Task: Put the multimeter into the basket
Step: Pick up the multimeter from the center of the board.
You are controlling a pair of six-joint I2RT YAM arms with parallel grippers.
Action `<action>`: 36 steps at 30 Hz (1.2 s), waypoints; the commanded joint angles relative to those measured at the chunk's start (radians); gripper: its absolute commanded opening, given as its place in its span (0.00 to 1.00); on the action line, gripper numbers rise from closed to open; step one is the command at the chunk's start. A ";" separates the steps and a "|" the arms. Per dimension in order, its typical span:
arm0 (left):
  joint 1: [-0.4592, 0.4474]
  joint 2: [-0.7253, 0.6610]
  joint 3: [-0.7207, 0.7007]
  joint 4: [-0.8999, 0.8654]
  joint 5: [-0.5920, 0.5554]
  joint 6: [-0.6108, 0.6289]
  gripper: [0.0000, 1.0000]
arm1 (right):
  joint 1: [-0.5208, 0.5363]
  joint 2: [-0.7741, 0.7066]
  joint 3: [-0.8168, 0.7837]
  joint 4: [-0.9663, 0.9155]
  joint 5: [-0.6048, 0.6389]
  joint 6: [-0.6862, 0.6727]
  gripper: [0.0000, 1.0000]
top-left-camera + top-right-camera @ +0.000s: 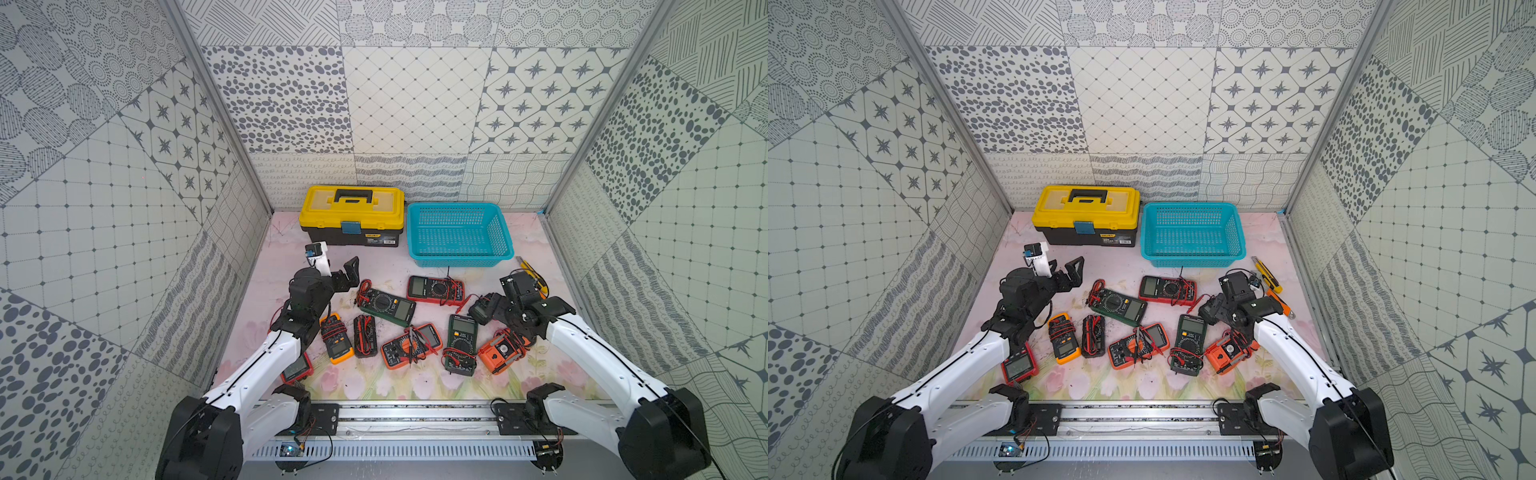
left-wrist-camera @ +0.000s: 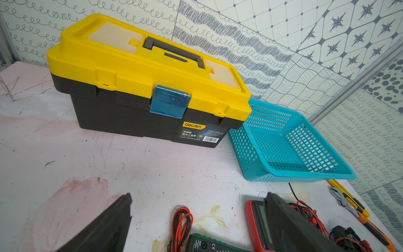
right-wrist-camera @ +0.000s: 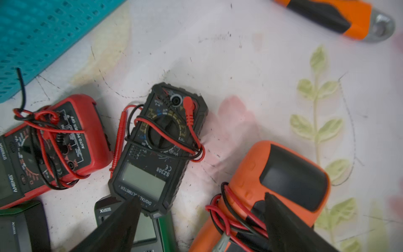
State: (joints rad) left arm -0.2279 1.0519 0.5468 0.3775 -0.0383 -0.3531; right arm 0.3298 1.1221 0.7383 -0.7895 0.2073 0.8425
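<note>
- The left tool (image 2: 198, 196) hangs wide open over the tabletop (image 2: 109, 163), near the yellow toolbox (image 2: 141, 65).
- The right tool (image 3: 201, 198) is wide open, holding nothing, over a small black multimeter (image 3: 159, 148).
- That multimeter lies flat among other multimeters (image 1: 386, 307).
- The blue basket (image 1: 461, 259) sits beside the toolbox.

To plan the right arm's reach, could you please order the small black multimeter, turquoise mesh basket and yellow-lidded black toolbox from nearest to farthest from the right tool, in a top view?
1. Small black multimeter, right by the right tool.
2. Turquoise mesh basket, behind it.
3. Yellow-lidded black toolbox, back left.
</note>
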 commanded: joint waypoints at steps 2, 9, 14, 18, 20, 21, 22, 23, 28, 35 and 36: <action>-0.004 0.010 0.022 -0.027 0.027 -0.037 0.99 | 0.027 0.093 0.097 -0.028 -0.066 0.135 0.96; -0.004 0.054 0.024 -0.025 0.052 -0.012 0.99 | 0.032 0.235 0.210 -0.044 -0.036 0.148 0.97; -0.003 0.060 0.032 -0.042 0.053 0.019 0.99 | 0.023 0.231 0.250 -0.177 0.027 0.191 0.98; -0.003 0.067 0.032 -0.039 0.043 0.031 0.99 | -0.025 0.168 0.198 -0.259 -0.036 0.233 0.98; -0.004 0.071 0.033 -0.035 0.037 0.035 0.99 | -0.037 0.136 0.164 -0.298 -0.057 0.256 0.98; -0.003 0.072 0.032 -0.033 0.033 0.037 0.99 | -0.037 0.126 0.152 -0.321 -0.057 0.266 0.98; -0.004 0.073 0.030 -0.031 0.030 0.043 0.99 | -0.038 0.118 0.140 -0.344 -0.061 0.276 0.98; -0.004 0.073 0.031 -0.030 0.026 0.047 0.99 | -0.038 0.111 0.130 -0.365 -0.067 0.284 0.98; -0.003 0.070 0.027 -0.033 0.020 0.063 0.99 | -0.040 0.071 0.062 -0.387 -0.118 0.315 0.98; -0.004 0.086 0.024 -0.023 0.030 0.058 0.99 | -0.040 0.087 -0.024 -0.275 -0.174 0.337 0.98; -0.004 0.089 0.025 -0.022 0.033 0.056 0.99 | -0.040 0.097 -0.036 -0.246 -0.185 0.336 0.98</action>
State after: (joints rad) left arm -0.2302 1.1290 0.5671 0.3405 -0.0109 -0.3180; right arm 0.2913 1.2045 0.7341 -1.1011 0.0624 1.1576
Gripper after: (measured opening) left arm 0.991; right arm 0.983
